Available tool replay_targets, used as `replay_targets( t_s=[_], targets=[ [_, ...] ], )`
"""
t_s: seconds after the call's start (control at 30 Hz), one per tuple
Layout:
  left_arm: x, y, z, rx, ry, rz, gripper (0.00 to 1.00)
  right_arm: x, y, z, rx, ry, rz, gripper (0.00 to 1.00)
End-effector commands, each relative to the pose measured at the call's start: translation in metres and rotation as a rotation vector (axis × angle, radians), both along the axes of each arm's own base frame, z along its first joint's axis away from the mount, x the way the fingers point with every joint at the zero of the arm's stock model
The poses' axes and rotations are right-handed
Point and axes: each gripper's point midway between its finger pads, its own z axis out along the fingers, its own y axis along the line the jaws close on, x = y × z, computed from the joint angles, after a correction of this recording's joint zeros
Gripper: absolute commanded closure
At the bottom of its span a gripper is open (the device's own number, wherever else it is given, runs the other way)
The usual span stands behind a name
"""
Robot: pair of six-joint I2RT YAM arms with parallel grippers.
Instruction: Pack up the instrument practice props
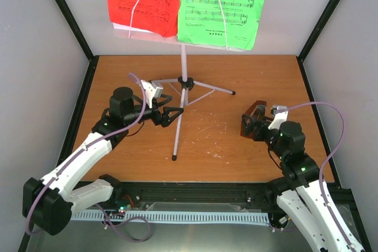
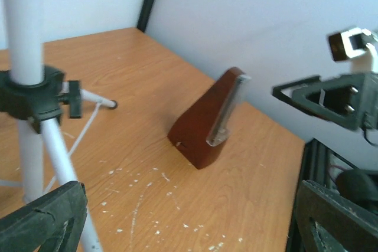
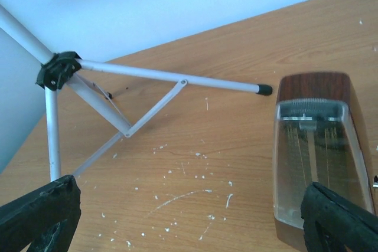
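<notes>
My left gripper point(image 1: 170, 115) and right gripper point(image 3: 189, 213) both released. Metronome point(image 3: 313, 157) looks stiff, light, tippy; I'd pinch wooden sides low.

metronome point(image 3: 316, 163) stands on the scuffed worktop point(image 3: 195, 146), clear cover toward the camera; tripod stand point(image 3: 171, 77) legs spread by the worktop's far edge, one black foot just beside the metronome; right gripper point(image 3: 189, 222) gaping wide

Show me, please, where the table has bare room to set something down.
Bare table lies between the stand's front leg and the metronome, and in the back right corner beyond it. Crowded: around that leg, where the left gripper hangs, and by the right gripper at the metronome.
</notes>
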Motion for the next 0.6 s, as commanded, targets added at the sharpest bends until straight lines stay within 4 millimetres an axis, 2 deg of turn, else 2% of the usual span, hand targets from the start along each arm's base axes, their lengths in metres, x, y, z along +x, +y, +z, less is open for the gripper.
replay_targets(
  t_s=[0.0, 0.07, 0.23, 0.37, 0.47, 0.57],
  targets=[
    [-0.033, -0.006, 0.034, -0.018, -0.104, -0.154, 0.04, 0.007, -0.005, 0.042, -0.004, -0.083, -0.028, 0.00],
    [-0.045, -0.006, 0.049, -0.033, -0.125, -0.197, 0.04, 0.013, -0.001, 0.057, -0.015, -0.089, -0.011, 0.00],
    [-0.074, -0.009, 0.093, -0.100, -0.172, -0.334, 0.04, 0.028, 0.011, 0.117, -0.015, -0.157, 0.046, 0.00],
    [-0.084, -0.008, 0.133, -0.144, -0.226, -0.362, 0.02, 0.039, 0.015, 0.168, 0.005, -0.227, 0.086, 0.00],
    [-0.076, -0.008, 0.172, -0.173, -0.274, -0.329, 0.01, 0.043, 0.023, 0.209, 0.043, -0.283, 0.151, 0.02],
    [-0.062, -0.013, 0.199, -0.201, -0.267, -0.310, 0.01, 0.043, 0.030, 0.247, 0.072, -0.343, 0.198, 0.08]
  ],
)
